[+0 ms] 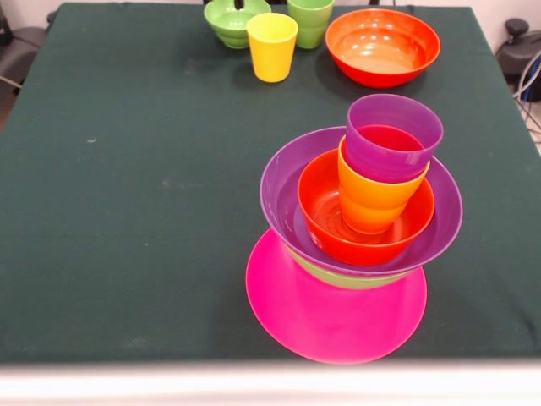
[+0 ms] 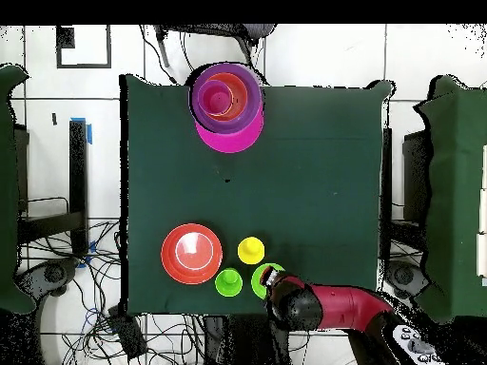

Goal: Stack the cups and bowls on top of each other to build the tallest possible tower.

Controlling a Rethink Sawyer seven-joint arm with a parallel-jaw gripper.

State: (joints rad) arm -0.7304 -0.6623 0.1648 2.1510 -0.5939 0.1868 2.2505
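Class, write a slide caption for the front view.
Half-built tower on the pink plate; yellow cup waits behind.

No readable text, labels, brands or numbers anywhere in either view; cups, bowls and table cloth are all unmarked.

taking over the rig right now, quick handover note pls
Gripper: over the small green bowl at the robot's side of the table; it is open.

Tower: pink plate as base, then light green bowl, purple bowl, an orange-red bowl, orange cup, purple cup on top, leaning a little.

Loose near the robot: yellow cup, green cup, second orange-red bowl, small green bowl.

Done: six pieces stacked. Left: those four loose pieces.
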